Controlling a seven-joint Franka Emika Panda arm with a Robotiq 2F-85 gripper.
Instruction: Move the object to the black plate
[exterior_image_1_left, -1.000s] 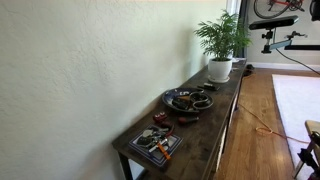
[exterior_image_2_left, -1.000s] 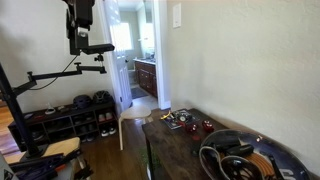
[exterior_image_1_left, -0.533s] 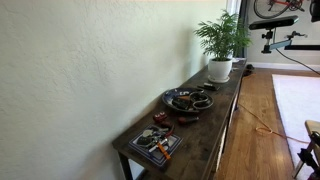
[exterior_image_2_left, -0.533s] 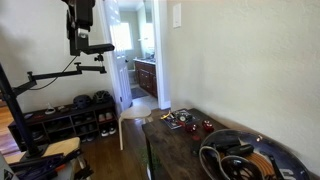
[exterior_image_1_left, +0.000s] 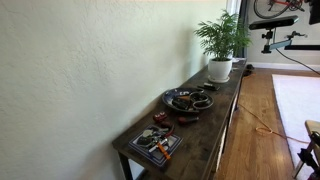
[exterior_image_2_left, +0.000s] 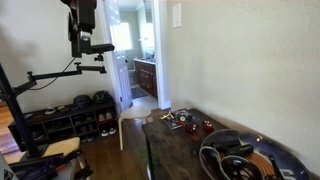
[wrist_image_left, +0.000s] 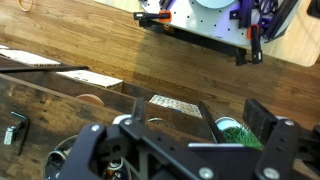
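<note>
The black plate (exterior_image_1_left: 188, 99) is a round dish with inner compartments and some items in it, on the long dark table (exterior_image_1_left: 225, 105). It fills the near corner in an exterior view (exterior_image_2_left: 240, 160). A small dark red object (exterior_image_1_left: 188, 120) lies on the table between the plate and a rectangular tray; it shows in both exterior views (exterior_image_2_left: 207, 127). My gripper (exterior_image_2_left: 79, 42) hangs high up, well away from the table. In the wrist view its fingers (wrist_image_left: 180, 135) are spread wide with nothing between them.
A rectangular dark tray (exterior_image_1_left: 155, 143) with several small items sits at the table's end (exterior_image_2_left: 182, 119). A potted plant (exterior_image_1_left: 221, 45) stands at the other end and shows in the wrist view (wrist_image_left: 238, 135). A wall runs along the table. Stands and a shoe rack (exterior_image_2_left: 70, 120) are on the wood floor.
</note>
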